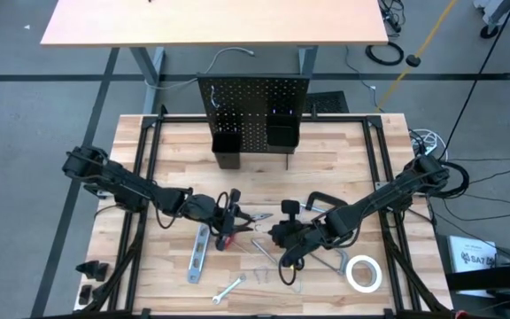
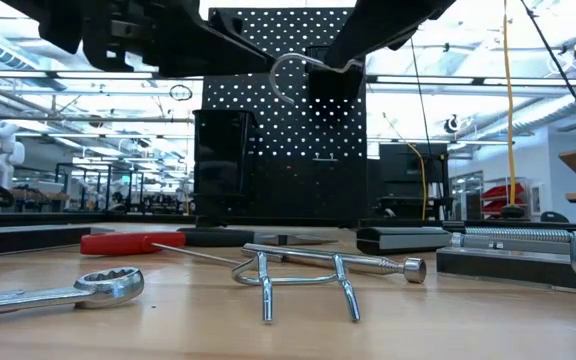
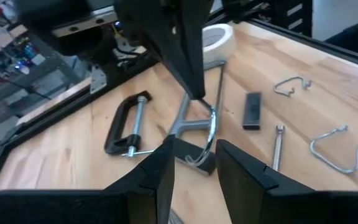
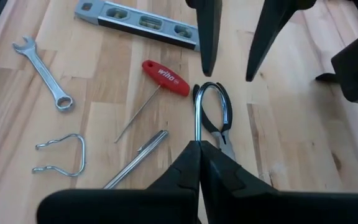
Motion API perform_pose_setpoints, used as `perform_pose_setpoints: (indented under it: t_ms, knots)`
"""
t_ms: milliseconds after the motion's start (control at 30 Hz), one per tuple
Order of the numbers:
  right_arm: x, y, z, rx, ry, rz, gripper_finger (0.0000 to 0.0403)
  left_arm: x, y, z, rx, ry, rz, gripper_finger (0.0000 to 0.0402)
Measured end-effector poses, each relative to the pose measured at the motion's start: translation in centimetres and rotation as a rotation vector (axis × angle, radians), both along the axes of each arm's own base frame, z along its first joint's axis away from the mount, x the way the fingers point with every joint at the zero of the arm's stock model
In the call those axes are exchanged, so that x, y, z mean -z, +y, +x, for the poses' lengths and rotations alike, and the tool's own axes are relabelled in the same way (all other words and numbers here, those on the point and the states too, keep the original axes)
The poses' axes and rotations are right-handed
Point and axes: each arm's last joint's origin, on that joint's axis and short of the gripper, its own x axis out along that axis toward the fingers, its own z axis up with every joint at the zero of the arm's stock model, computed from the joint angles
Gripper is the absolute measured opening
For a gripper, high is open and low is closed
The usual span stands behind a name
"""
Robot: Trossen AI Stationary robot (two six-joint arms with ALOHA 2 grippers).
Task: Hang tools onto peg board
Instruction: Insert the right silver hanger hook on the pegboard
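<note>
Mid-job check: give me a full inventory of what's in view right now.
black perforated metal peg board: one, black, table's far edge
blue-grey level: one, left half
silver wrench: one, near edge
red-handled screwdriver: one, mid-table
dark-handled pliers: one, mid-table
black C-clamp: one, right half
grey hacksaw: one, right half
white tape roll: one, near right corner
loose silver wire hooks: at least two, on the table
held silver wire hook: one, in right gripper
left gripper: fingers open, mid-table
right gripper: fingers shut on hook
</note>
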Motion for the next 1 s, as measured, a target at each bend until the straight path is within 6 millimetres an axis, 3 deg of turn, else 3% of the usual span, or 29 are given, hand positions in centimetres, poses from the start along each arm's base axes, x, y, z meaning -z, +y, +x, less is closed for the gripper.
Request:
perform_pose_setpoints:
  t_ms: [767, 867, 1000]
  knots:
    - [-0.54, -0.44, 0.75, 0.006, -0.071, -0.019, 0.0, 0.03, -0.1, 0.07, 0.008, -0.007, -0.006, 0.0119]
    - [-0.54, -0.47, 0.76, 0.006, -0.071, -0.02, 0.0, 0.01, -0.09, 0.08, 0.004, -0.009, -0.005, 0.0094]
    - [-0.54, -0.45, 0.76, 0.006, -0.071, -0.019, 0.0, -0.08, -0.02, 0.12, -0.014, -0.02, -0.002, 0.0017]
